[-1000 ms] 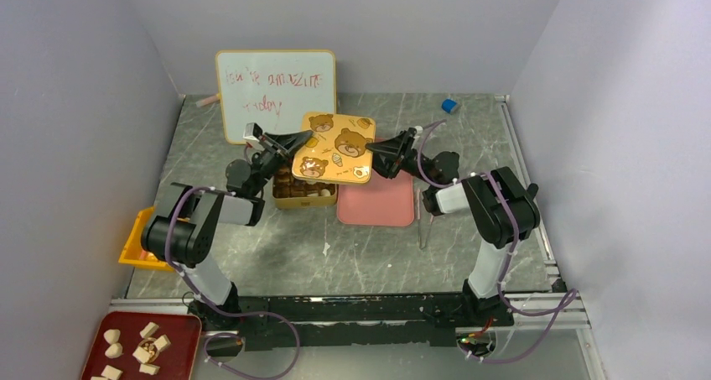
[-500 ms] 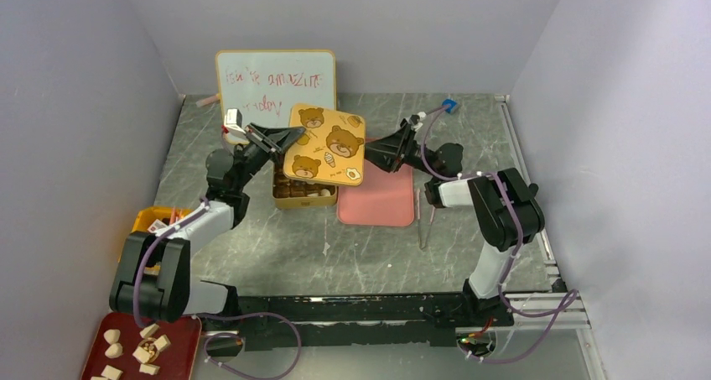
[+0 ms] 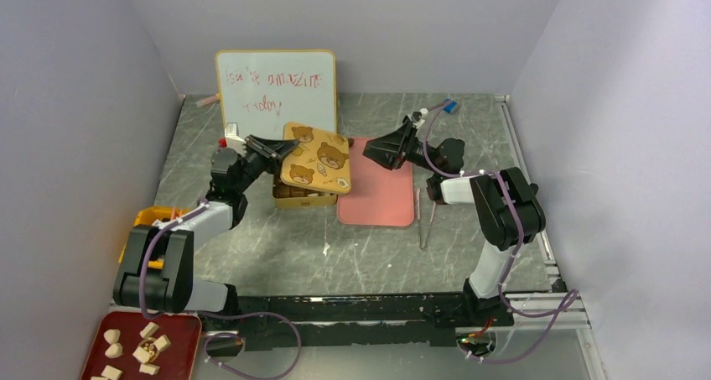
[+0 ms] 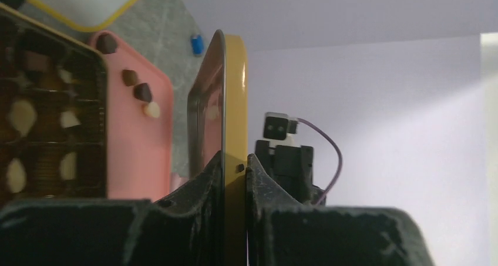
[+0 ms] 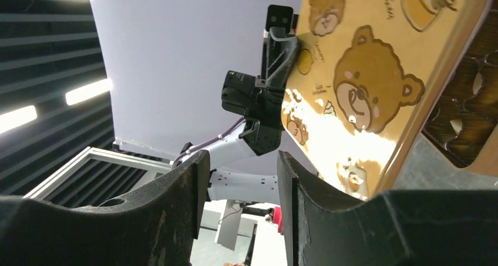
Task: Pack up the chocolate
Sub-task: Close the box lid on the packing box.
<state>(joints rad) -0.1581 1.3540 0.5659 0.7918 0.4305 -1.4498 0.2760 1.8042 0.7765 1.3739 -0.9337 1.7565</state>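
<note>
While the left gripper [image 3: 270,148] pinches the bear-printed lid [image 3: 317,158] by its rim, tilted over the tin [image 3: 303,200] holding the chocolate [image 4: 22,117], the right gripper [image 3: 384,149] hangs spread and empty above the pink tray [image 3: 381,205]. Best to level the lid and square its corners to the tin before lowering

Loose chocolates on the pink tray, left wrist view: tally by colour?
dark pieces: 3
light pieces: 1
Total: 4 showing on the pink tray; the lid hides part of it.
</note>
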